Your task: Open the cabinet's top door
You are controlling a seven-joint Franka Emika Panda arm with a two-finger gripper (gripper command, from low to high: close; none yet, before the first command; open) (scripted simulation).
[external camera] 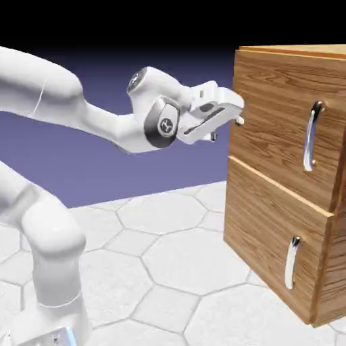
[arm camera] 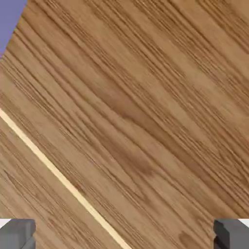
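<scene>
Hangs at the near side of the cabinet [external camera: 280,192] with the claw [external camera: 227,129] wide open, grasping nothing. In the hand view, shows one grey fingertip [arm camera: 17,234] between seven and eight o'clock, the other [arm camera: 229,234] between four and five, with only wood grain beyond the gap. Sits tilted, probably to suit the handle's slant; can't tell from here whether touching the panel.

Going outward, finds the top door [external camera: 277,115] from about two to four o'clock of the claw in the exterior view, looking closed, with its curved silver handle [external camera: 311,136] at three o'clock, well apart. Likely needs to travel that way before gripping, then to pull. Shows no handle in the hand view, so probably aims off target.

Has the lower panel [external camera: 263,223] at five o'clock, with a like handle [external camera: 292,263], easy to mistake. Runs a pale seam [arm camera: 65,181] from nine o'clock to six in the hand view. Sees nothing standing between claw and handle, but risks scraping the door face if sliding across too close.
</scene>
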